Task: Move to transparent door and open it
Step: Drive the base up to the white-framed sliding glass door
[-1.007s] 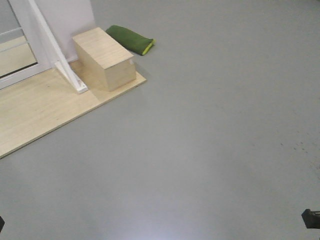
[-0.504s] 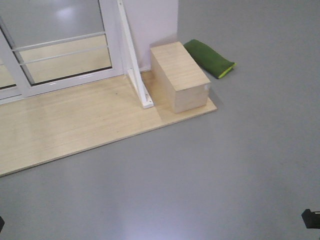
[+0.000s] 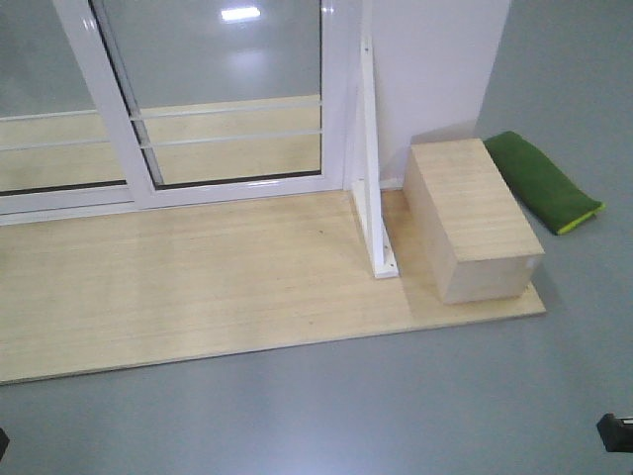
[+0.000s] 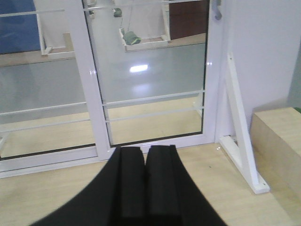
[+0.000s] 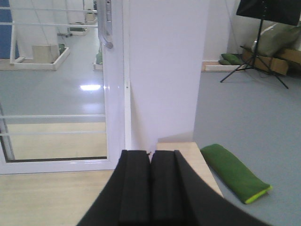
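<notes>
The left end effector (image 4: 145,150) is pointing at the transparent door (image 4: 150,80) standing straight ahead, its fingers pressing together and gripping nothing. The right end effector (image 5: 150,154) is likewise sitting closed and empty, facing the door's grey handle (image 5: 108,28) beside the white wall (image 5: 164,70).

Matte black left gripper (image 4: 145,149) and right gripper (image 5: 150,153), each two flat rectangular fingers on a broad flared base.
</notes>
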Motion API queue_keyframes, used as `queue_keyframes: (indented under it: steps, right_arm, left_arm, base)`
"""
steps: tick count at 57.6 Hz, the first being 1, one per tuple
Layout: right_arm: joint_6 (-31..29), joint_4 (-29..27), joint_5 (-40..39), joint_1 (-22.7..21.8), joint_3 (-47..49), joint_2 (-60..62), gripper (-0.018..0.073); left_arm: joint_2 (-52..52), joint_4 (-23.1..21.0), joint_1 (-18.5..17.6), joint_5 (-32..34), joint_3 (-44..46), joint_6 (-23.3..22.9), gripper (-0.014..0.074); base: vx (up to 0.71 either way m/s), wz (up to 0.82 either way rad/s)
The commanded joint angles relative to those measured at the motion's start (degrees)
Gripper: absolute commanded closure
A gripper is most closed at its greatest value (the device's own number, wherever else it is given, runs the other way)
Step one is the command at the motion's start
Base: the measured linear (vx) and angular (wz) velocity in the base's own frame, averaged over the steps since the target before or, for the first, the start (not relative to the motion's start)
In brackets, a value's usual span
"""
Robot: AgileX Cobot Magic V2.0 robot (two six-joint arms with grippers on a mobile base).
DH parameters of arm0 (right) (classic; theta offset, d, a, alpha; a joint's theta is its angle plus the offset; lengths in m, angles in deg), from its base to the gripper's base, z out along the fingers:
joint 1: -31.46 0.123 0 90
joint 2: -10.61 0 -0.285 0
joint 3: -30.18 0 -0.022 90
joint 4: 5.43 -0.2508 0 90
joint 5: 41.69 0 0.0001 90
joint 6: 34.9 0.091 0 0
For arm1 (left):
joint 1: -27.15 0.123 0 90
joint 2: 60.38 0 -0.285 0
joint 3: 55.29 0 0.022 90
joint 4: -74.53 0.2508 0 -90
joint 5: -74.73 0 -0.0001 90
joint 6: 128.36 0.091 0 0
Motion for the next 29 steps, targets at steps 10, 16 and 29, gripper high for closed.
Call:
queue_keyframes:
  steps: [10,16,29]
  right_arm:
    - [-0.15,0.30,-4.82,-0.35,-0.28,0.90,0.0561]
    - [-0.15,0.30,-4.82,-0.35,-0.28,0.90,0.0561]
    - [-0.15,0.30,-4.82,-0.35,-0.28,0.90,0.0561]
  left_arm:
    - [0.82,-0.22,-0.32,4.79,-0.40,-0.21,0.0594]
    - [0.82,-0.22,-0.32,4.79,-0.40,-0.21,0.0594]
    - [0.82,-0.22,-0.32,4.79,-0.40,-0.21,0.0594]
  base:
    - [0.52,0.40]
    - [0.52,0.35]
    - [0.50,0.21]
